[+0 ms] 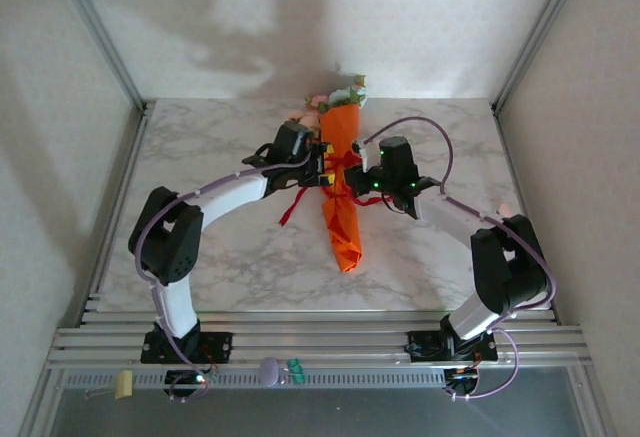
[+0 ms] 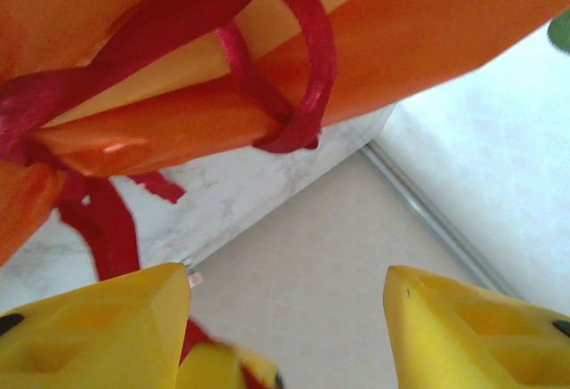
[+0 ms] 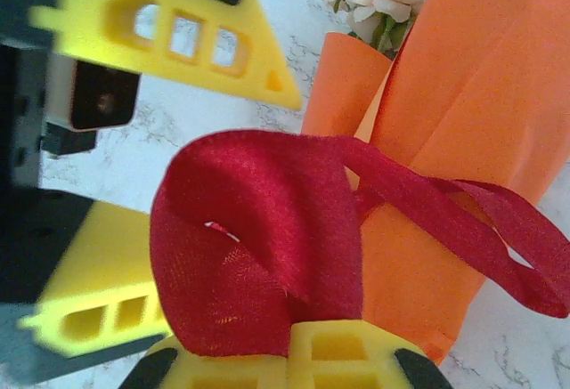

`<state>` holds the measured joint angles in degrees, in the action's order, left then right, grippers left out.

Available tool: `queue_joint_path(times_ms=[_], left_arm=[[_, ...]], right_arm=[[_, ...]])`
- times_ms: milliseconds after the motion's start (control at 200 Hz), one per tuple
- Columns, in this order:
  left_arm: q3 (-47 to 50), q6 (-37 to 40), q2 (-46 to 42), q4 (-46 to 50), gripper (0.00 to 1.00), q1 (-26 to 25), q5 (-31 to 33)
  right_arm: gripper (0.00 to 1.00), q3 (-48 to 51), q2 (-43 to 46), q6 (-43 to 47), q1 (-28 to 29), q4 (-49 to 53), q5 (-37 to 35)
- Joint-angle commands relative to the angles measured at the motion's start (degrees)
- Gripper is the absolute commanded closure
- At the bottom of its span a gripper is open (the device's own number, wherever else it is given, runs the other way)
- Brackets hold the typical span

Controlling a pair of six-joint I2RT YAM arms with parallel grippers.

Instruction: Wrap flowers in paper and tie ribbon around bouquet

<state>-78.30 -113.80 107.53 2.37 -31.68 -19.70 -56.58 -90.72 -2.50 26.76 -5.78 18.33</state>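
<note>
Two white-and-black arms reach in from the near edge of a grey-veined white marble table (image 1: 220, 257) in the top view and meet over its middle. Between them lies the bouquet (image 1: 344, 225), a slim cone of bright orange paper. Its pointed tip faces the arm bases and its wide end faces the far wall, where pink and pale artificial flowers (image 1: 335, 99) stick out. A thin red satin ribbon (image 1: 344, 161) crosses the cone about halfway along. One loose tail trails onto the marble on the left and another on the right. The left gripper (image 1: 326, 164) sits against the cone's left flank at the ribbon, and the right gripper (image 1: 360, 180) is just beside the right flank, level with it.

From the left wrist, the left gripper (image 2: 285, 340) shows its yellow plastic fingers (image 2: 98, 336) standing well apart at the bottom, with table and wall seen through the gap: the jaws are released. A scrap of red ribbon lies beside the left-hand finger. Above, the orange paper (image 2: 463, 42) spans the picture, the ribbon wound round it and a loop hanging off a fold.

From the right wrist, the right gripper (image 3: 312, 358) is clenched on the ribbon. A broad red loop rises straight out of its closed yellow tips and runs on to the cone. The paper stands to the right, with pale flower heads at its top. The left gripper's yellow fingers (image 3: 178, 37), spread, sit at the left just beyond the loop.
</note>
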Motion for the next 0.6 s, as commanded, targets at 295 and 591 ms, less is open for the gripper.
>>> queue_joint_path(times_ms=[295,591], left_arm=[[-5.07,-5.83,6.28,2.09,0.49,0.35,4.42],[-5.19,-3.86,7.97,3.56,0.58,0.66,4.22]], right_arm=[[1.00,0.77,1.77,-1.36,-0.04,0.16,2.84],[1.00,0.77,2.04,-1.53,-0.03,0.35,3.07]])
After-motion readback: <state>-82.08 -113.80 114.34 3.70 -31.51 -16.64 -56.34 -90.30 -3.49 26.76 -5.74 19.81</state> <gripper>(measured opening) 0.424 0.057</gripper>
